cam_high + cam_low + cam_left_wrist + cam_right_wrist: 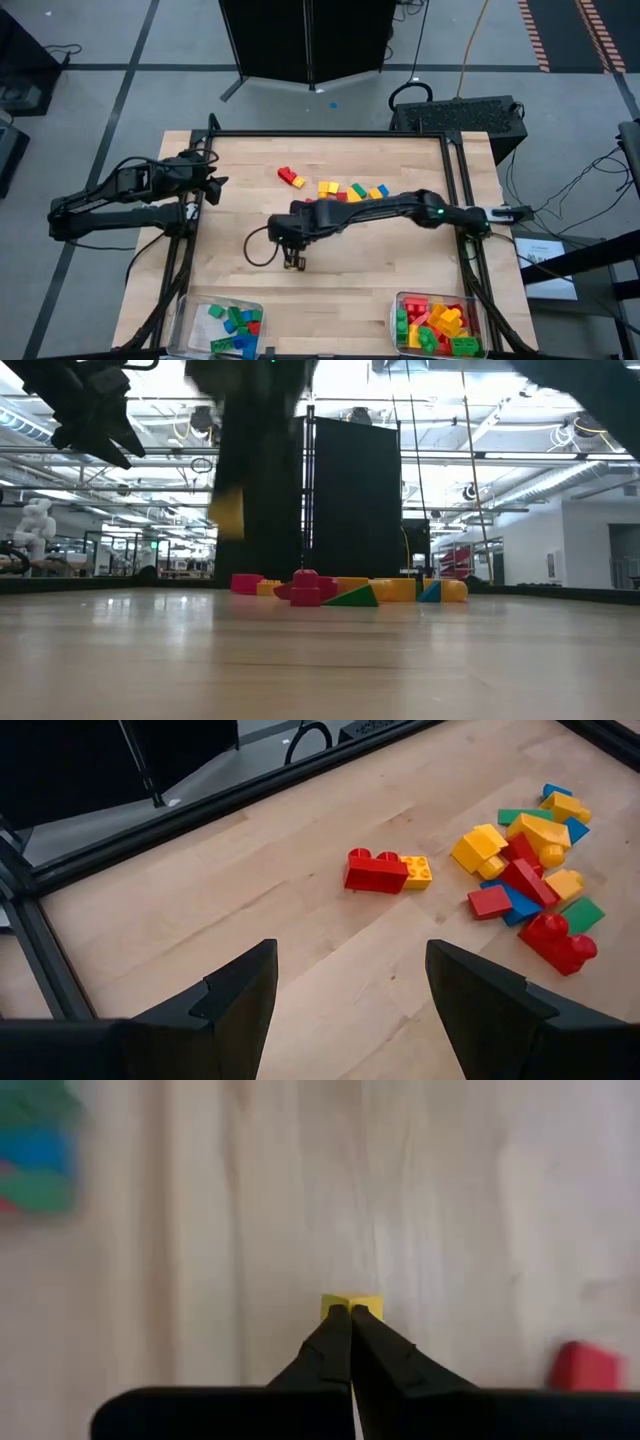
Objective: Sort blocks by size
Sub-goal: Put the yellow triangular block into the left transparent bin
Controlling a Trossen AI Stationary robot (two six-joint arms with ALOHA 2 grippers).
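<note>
The right gripper [293, 263], over the table's [340, 285] middle, pinches a small yellow block [351, 1306] at its fingertips, with the left bin [223, 327] of small blocks nearer and slightly left of it.

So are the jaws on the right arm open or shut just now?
Shut. In the right wrist view the right gripper has its jaws pressed together, with a small yellow block pinched at their tips.

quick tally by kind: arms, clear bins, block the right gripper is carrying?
Arms: 2, left gripper waiting at the table's left edge, right gripper over mid-table
Clear bins: 2, left bin, right bin
Held blocks: 1, yellow block in the right gripper
Total: 5
</note>
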